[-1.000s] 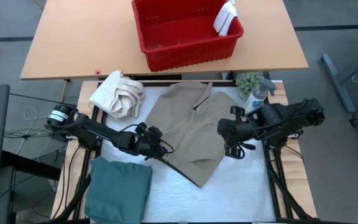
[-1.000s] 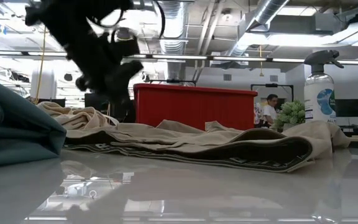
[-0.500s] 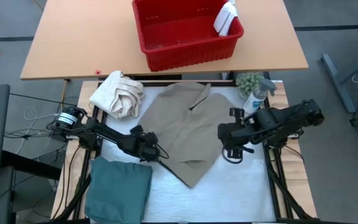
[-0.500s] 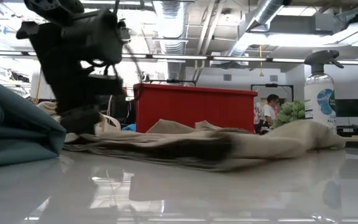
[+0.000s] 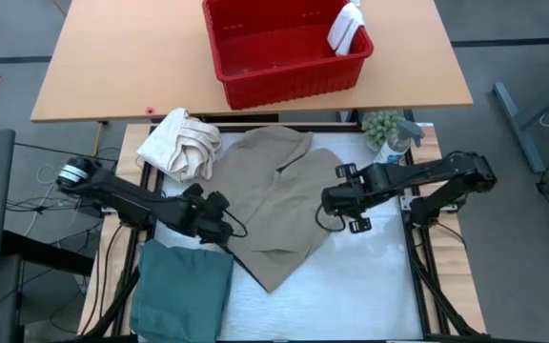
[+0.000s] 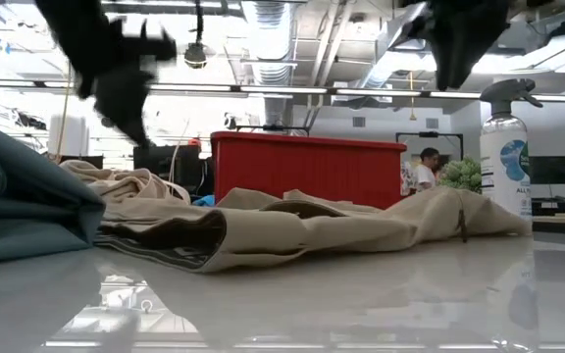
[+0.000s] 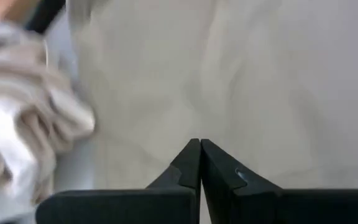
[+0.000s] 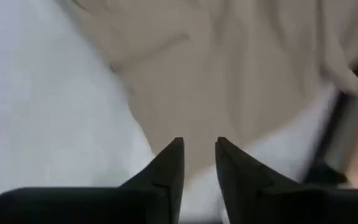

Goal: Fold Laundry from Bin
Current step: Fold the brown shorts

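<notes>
The tan khaki trousers (image 5: 274, 205) lie folded on the white table, their near corner pointing at the front edge. My left gripper (image 5: 219, 217) hangs shut just above their left edge, with nothing between its fingers (image 7: 199, 142). My right gripper (image 5: 336, 205) hovers over their right edge, slightly open and empty (image 8: 197, 142). A folded teal-green garment (image 5: 184, 291) lies at the near left. The red bin (image 5: 284, 48) stands on the wooden table beyond, with a small white cloth (image 5: 346, 29) over its far right corner.
A cream bundled cloth (image 5: 181, 143) lies at the far left of the white table. A spray bottle (image 5: 396, 145) and a small green plant (image 5: 381, 124) stand at the far right. Bare white table shows at the near right, in front of the trousers.
My left gripper has dipped to the trousers, then gone up and toward the table's left edge. My right gripper has moved lower, over the trousers' right side. The trousers have shifted leftward; their near corner has slid left and the waistband now shows at their left.
</notes>
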